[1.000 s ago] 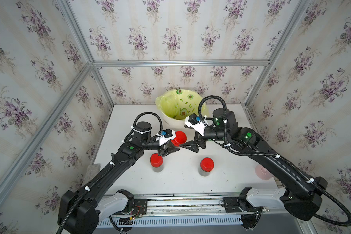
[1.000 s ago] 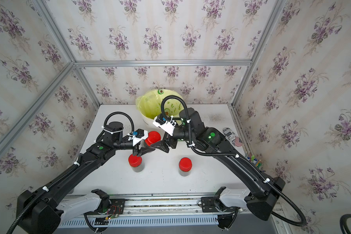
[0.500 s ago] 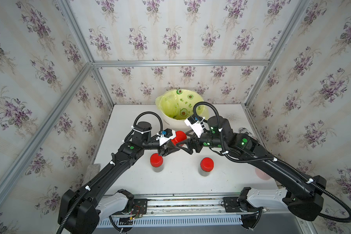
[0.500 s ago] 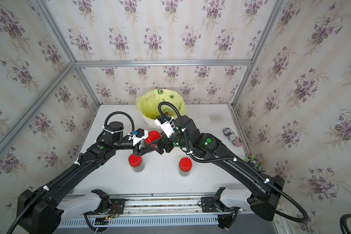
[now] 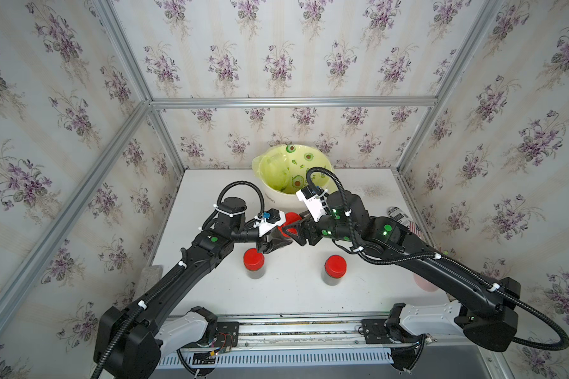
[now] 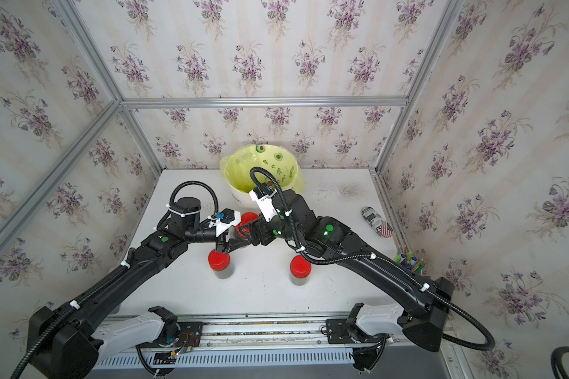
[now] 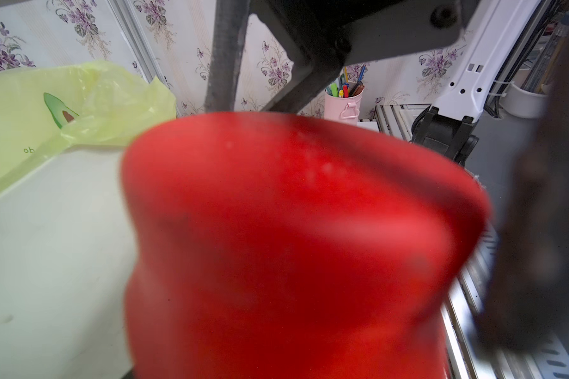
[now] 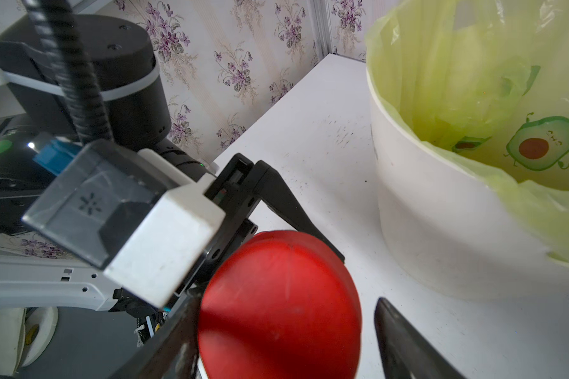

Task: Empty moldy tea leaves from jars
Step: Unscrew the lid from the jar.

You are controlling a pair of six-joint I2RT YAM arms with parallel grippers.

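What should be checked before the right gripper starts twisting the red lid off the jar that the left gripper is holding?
1. Hold of the left gripper on the jar: ok, clamped.
2. Placing of the right gripper around the lid: ok, one finger on each side.
3. Right jaws tight on the lid: not ok, a gap shows on one side.
4. Amount of tea leaves in the held jar: cannot tell, its body is hidden.
5. The bin open, lined and close by: ok.
6. The two other jars upright and capped: ok.
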